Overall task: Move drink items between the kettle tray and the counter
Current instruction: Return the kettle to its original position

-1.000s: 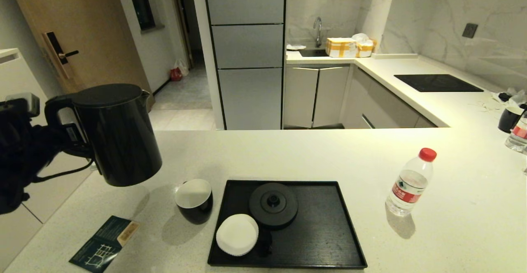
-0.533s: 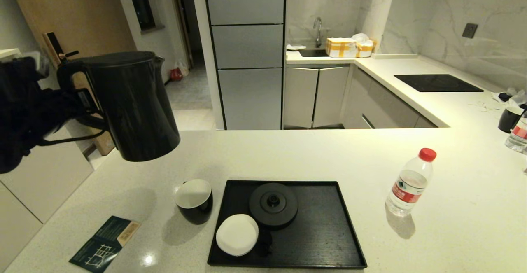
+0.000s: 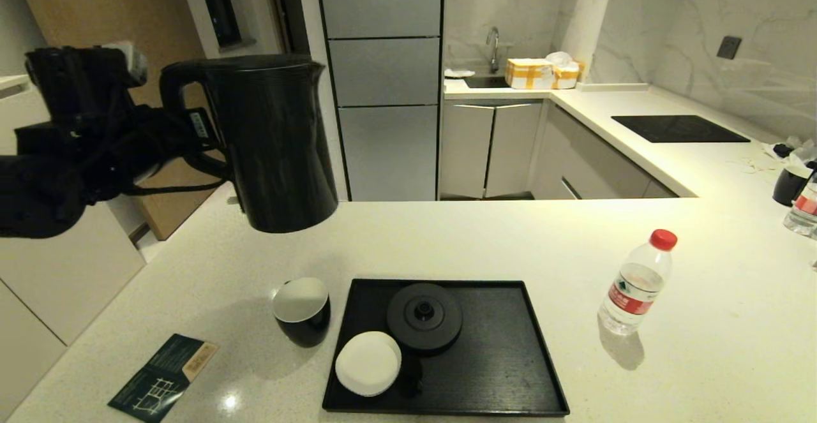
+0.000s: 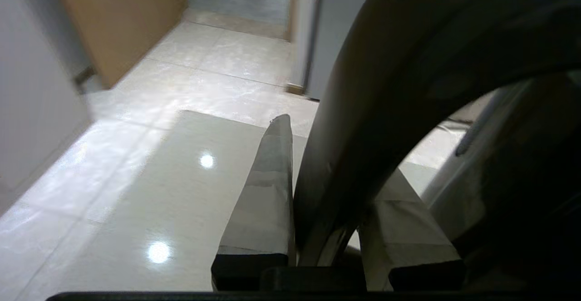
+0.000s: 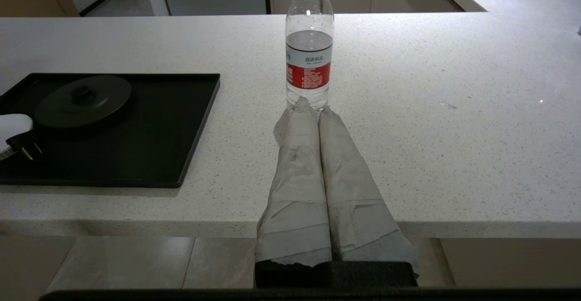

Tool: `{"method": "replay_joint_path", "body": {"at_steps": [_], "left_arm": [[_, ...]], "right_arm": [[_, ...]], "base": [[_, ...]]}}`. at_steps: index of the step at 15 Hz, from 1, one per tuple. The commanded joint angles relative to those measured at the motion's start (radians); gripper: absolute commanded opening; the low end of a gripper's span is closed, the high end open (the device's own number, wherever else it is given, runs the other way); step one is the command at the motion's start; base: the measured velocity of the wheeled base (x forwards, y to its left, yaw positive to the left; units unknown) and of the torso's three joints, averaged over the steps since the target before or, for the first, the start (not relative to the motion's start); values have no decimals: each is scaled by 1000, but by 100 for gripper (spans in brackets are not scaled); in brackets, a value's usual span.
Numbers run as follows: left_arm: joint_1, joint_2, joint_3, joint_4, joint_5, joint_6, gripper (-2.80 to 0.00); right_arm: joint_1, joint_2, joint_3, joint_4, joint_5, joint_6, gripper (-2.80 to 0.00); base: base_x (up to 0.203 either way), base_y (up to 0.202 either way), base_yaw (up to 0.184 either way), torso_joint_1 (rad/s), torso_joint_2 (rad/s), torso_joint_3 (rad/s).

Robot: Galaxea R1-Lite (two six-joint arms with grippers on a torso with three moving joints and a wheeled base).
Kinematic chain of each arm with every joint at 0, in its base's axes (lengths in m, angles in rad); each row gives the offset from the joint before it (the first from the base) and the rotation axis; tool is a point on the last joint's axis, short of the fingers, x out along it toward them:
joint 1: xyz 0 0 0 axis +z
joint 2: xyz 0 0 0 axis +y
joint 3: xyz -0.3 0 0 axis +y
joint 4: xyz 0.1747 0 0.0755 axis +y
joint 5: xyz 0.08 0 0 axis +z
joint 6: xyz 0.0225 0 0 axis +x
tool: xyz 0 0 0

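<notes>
While the kettle (image 3: 274, 142) is held by its handle in the clamped left gripper (image 4: 327, 228) above the counter's (image 3: 447, 244) far left corner, the right gripper (image 5: 313, 106) is kept closed, empty.

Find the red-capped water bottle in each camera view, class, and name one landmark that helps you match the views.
Head view: water bottle stands upright on the counter, right of the black tray.
Left wrist view: not in it.
Right wrist view: bottle stands upright beyond the shut right claw.
Shared landmark: the black tray, in head and right wrist views.
</notes>
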Motion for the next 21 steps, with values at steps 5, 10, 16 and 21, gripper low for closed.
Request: {"method": "replay_joint_path", "body": {"at_steps": [5, 10, 16, 21], "left_arm": [[-240, 54, 12, -4, 111, -39, -280], [-369, 119, 69, -33, 162, -105, -280], [-458, 273, 114, -219, 225, -99, -280], [-464, 363, 124, -271, 239, -100, -280]], "right_arm": [[0, 1, 0, 0, 0, -1, -280], [0, 1, 0, 0, 0, -1, -280], [0, 1, 0, 0, 0, -1, -280], [0, 1, 0, 0, 1, -1, -280]], "base": [[0, 0, 0, 0, 0, 0], [0, 0, 0, 0, 0, 0], [0, 0, 0, 0, 0, 0], [0, 0, 0, 0, 0, 0]]}}
